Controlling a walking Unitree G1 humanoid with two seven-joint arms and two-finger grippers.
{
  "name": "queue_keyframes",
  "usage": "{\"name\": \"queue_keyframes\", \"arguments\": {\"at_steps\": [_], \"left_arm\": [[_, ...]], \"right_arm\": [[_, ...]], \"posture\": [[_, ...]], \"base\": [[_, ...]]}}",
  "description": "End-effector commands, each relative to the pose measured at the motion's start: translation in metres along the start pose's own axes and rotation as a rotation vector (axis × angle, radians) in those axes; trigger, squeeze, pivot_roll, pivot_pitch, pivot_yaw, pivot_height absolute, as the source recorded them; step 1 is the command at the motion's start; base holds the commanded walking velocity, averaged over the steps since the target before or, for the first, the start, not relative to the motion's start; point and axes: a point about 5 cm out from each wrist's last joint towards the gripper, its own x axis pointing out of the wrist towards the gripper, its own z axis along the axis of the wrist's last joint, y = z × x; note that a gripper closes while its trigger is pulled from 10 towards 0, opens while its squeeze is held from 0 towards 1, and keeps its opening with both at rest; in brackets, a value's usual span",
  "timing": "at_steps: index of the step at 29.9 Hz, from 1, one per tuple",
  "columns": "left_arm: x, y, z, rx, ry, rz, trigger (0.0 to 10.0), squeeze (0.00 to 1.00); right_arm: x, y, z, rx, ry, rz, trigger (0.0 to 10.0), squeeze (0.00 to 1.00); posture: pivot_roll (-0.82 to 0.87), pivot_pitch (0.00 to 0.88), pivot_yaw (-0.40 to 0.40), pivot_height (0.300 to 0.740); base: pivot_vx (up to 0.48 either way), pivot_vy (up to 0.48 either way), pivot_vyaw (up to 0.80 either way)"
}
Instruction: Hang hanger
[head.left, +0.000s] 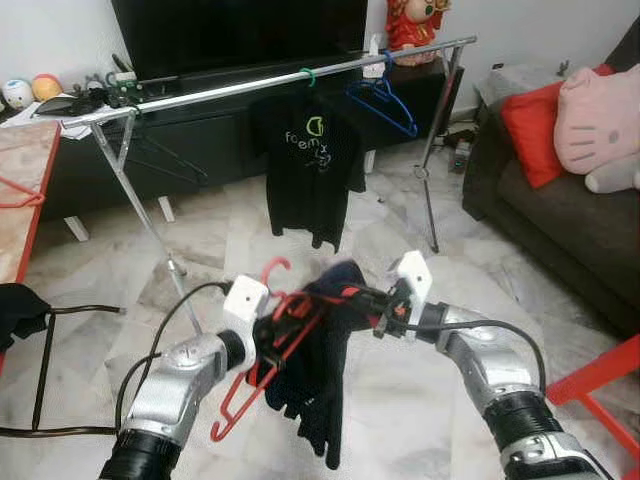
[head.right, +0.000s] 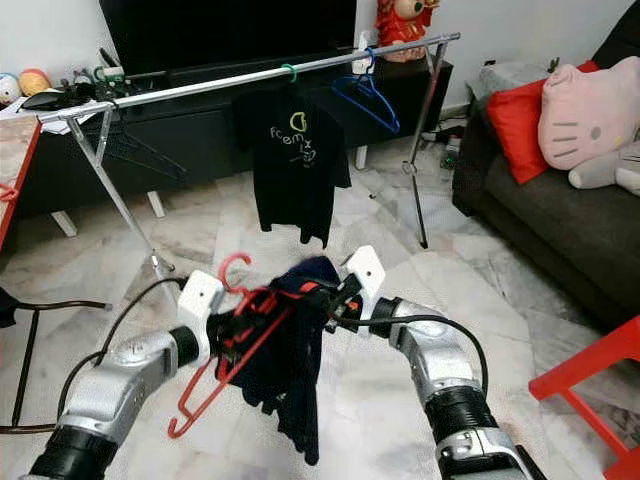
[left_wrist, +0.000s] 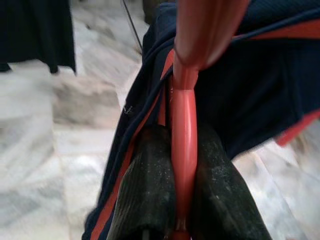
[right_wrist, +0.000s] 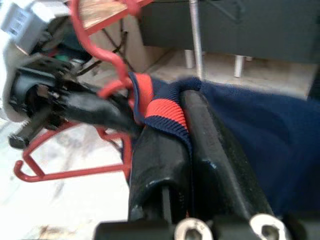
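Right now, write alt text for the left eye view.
Two silver arms hold a red plastic hanger draped with a navy red-trimmed garment: left gripper shut on the hanger, right gripper pinching the garment. Beyond stands a metal clothes rail with a black T-shirt.

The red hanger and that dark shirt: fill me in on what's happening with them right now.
The robot is holding both in front of itself, short of the clothes rail. Its left gripper is shut on the red hanger, and its right gripper pinches the red-trimmed collar of the navy shirt, which drapes over the hanger and hangs down. Nothing is hung yet. On the rail, a black T-shirt and an empty blue hanger are hanging.
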Motion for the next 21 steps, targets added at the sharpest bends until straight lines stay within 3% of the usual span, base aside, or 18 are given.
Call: {"name": "queue_keyframes", "arguments": {"at_steps": [1, 9, 16, 21], "left_arm": [[-0.002, 0.01, 0.009, -0.01, -0.055, 0.056, 10.0, 0.0], [-0.002, 0.012, 0.012, -0.036, -0.094, 0.084, 10.0, 0.0], [-0.002, 0.003, 0.012, -0.05, -0.105, 0.019, 10.0, 0.0], [-0.002, -0.007, 0.013, -0.057, -0.107, -0.063, 10.0, 0.0]], "right_arm": [[-0.007, -0.006, 0.007, 0.016, -0.045, -0.042, 10.0, 0.0], [-0.015, 0.002, 0.003, 0.082, -0.097, -0.017, 10.0, 0.0], [-0.016, 0.018, -0.007, 0.152, -0.107, 0.073, 10.0, 0.0], [-0.014, 0.018, -0.012, 0.133, -0.07, 0.057, 10.0, 0.0]], "posture": [[0.01, 0.0, -0.04, 0.74], [0.01, 0.0, -0.043, 0.74], [0.01, 0.0, -0.047, 0.74], [0.01, 0.0, -0.047, 0.74]], "base": [[0.0, 0.0, 0.0], [0.0, 0.0, 0.0], [0.0, 0.0, 0.0], [0.0, 0.0, 0.0]]}}
